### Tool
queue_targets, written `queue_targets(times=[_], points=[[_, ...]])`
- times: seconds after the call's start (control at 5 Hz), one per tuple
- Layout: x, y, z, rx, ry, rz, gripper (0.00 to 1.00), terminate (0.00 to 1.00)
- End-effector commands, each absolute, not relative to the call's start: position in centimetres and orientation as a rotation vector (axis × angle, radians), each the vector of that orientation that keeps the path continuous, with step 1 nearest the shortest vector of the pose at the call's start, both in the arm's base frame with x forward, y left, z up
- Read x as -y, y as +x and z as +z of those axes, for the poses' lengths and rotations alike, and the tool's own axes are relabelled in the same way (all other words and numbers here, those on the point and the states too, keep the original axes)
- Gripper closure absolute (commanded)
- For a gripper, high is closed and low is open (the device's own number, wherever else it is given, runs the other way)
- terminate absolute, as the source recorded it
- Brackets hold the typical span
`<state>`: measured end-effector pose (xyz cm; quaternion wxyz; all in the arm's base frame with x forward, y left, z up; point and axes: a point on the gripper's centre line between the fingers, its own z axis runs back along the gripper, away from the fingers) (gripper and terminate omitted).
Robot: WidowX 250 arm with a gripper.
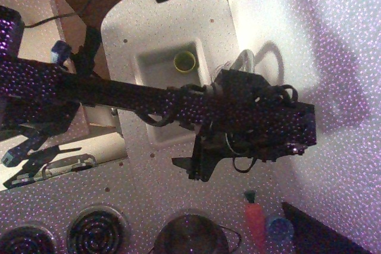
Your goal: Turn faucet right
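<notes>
The faucet is a shiny silver tap with an arched spout, standing on the counter just right of the sink. Only the top of its arch shows. Its base is hidden under my black arm, which crosses the picture from the left. My gripper points down and left, over the counter below the sink's front corner and apart from the faucet's spout. Its dark fingers are speckled and overlap, so their gap does not show. Nothing shows between them.
A yellow cup stands in the sink. A toy carrot and a blue cup lie at the lower right. A pot and stove burners are along the bottom. The white wall stands close behind the faucet.
</notes>
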<state>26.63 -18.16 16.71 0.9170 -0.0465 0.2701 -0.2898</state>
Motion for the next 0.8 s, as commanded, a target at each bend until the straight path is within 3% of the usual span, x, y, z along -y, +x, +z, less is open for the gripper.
queue_targets(times=[0.0,0.4,0.6], points=[[18.23,26.89,18.13,-0.503,-0.106,-0.600,0.00,0.00],[18.23,26.89,18.13,-0.503,-0.106,-0.600,0.00,0.00],[18.23,26.89,18.13,-0.503,-0.106,-0.600,0.00,1.00]])
